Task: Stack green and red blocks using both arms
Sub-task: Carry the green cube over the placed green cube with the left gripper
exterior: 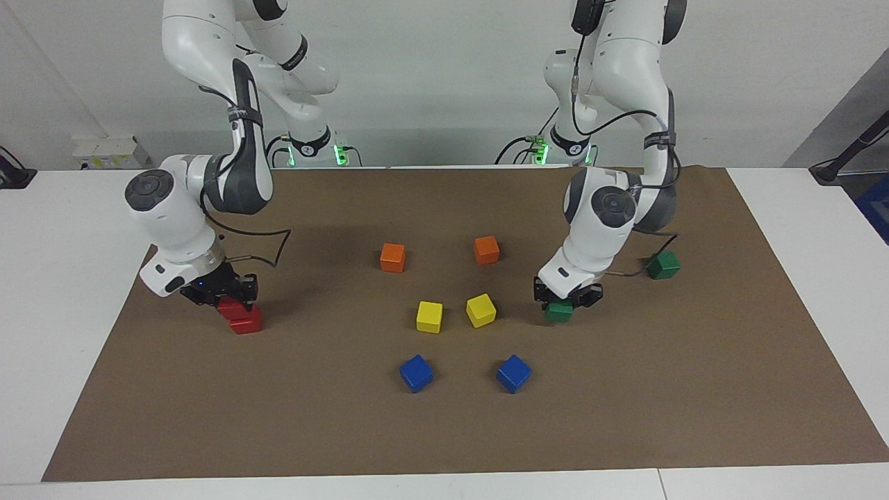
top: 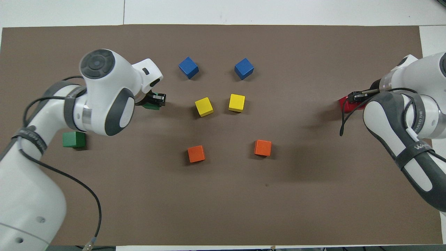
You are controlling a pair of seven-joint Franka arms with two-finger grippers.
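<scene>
My left gripper [exterior: 568,297] is closed on a green block [exterior: 559,312], which sits directly beneath the fingertips, just beside the yellow cubes [exterior: 480,310] toward the left arm's end of the counter [exterior: 799,208]. From the facing view I cannot tell whether this block is touching the brown mat [exterior: 625,417] or just clear of it. In the overhead view only a corner of it shows past the wrist [top: 153,104]. The second green block [exterior: 663,264] lies apart on the mat, nearer to the robots and closer to the left arm's end; it sits flat, its edges roughly square to the mat's edges. My right gripper [exterior: 229,300] is closed on the upper red block [exterior: 230,307], which rests on the lower red block [exterior: 246,321] at the right arm's end of the mat. The upper block is offset from the lower one, shifted toward the robots and the mat's edge, so the stack is not flush. In the overhead view the red pair shows only as a sliver [top: 345,103] past the right arm. All four task blocks are cubes, so none has a long axis. Two orange cubes [exterior: 392,257] and two blue cubes [exterior: 416,373] lie on the mat around the yellow pair.
</scene>
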